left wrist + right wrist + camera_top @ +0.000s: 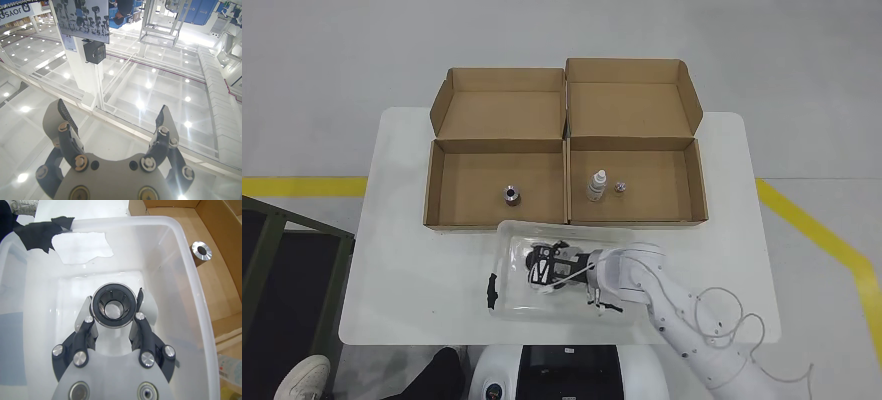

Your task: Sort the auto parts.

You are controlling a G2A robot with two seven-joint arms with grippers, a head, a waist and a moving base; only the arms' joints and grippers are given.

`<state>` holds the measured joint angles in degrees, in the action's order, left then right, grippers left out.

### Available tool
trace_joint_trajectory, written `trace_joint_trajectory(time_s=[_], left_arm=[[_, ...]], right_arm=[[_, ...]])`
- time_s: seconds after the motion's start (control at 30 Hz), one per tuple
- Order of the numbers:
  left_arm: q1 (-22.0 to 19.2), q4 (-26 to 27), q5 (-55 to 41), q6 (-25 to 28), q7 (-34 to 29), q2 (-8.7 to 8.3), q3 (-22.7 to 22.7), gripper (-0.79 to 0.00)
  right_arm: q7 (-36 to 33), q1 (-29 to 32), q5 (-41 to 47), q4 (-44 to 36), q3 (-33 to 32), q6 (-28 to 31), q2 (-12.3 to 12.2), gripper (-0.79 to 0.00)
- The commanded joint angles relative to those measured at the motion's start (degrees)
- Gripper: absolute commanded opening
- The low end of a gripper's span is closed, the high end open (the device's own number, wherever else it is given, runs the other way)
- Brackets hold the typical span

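Note:
My right gripper is closing on a black-and-silver cylindrical bearing, inside the clear plastic bin. From the top view the same gripper sits over the bin at the table's front. A silver metal bushing stands in the left cardboard box; the right wrist view has that bushing just beyond the bin wall. A small white bottle and a tiny part lie in the right box. My left gripper is open, pointing up at the ceiling.
Black tape and a torn white label cling to the bin's left wall. The two boxes stand side by side behind the bin with lids folded back. Yellow floor tape runs past the white table.

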<state>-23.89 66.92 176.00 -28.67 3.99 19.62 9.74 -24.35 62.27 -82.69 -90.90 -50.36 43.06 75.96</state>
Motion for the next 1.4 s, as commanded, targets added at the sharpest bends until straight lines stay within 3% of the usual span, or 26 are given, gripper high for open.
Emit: trace_joint_trajectory(time_s=[0.0,0.07,0.17,0.77,1.37], left_arm=[[0.00,0.00,0.00,0.00,0.00,0.00,0.00,0.000],[0.00,0.00,0.00,0.00,0.00,0.00,0.00,0.000],[0.00,0.00,0.00,0.00,0.00,0.00,0.00,0.000],[0.00,0.00,0.00,0.00,0.00,0.00,0.00,0.000],[0.00,0.00,0.00,0.00,0.00,0.00,0.00,0.000]], right_arm=[[0.06,0.03,0.77,-0.10,-0.11,0.42,-0.07,-0.511],[0.19,0.16,1.70,-0.26,-0.21,0.82,-0.14,-0.582],[0.29,0.30,3.09,-0.74,-0.56,1.07,-0.26,-0.785],[-2.59,3.74,13.96,-12.48,-5.66,0.89,-1.80,-0.785],[6.62,2.93,22.77,-21.47,-9.82,-3.23,-2.20,-0.785]])
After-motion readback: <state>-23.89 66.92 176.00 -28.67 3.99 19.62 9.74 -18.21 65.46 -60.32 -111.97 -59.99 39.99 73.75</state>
